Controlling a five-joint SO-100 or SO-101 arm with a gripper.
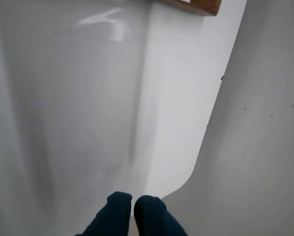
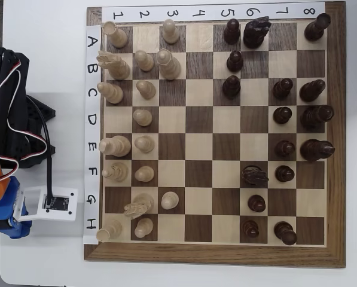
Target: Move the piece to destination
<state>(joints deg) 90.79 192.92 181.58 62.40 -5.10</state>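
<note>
Chessboard [image 2: 214, 258] edge strips: numbers 1-8, letters A-H.

The wrist view is soft and hazy, with a pale glare streak [image 1: 107, 22] at the upper left of the frame and a broad grey shadow down the left half. The overhead view is bright, evenly lit and sharp; chess pieces [image 2: 143, 116] cast only short shadows.

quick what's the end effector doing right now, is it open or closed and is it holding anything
End effector: closed and empty in the wrist view, fingertips together over bare white table, with only a corner of the chessboard in sight. No piece in it.
</note>
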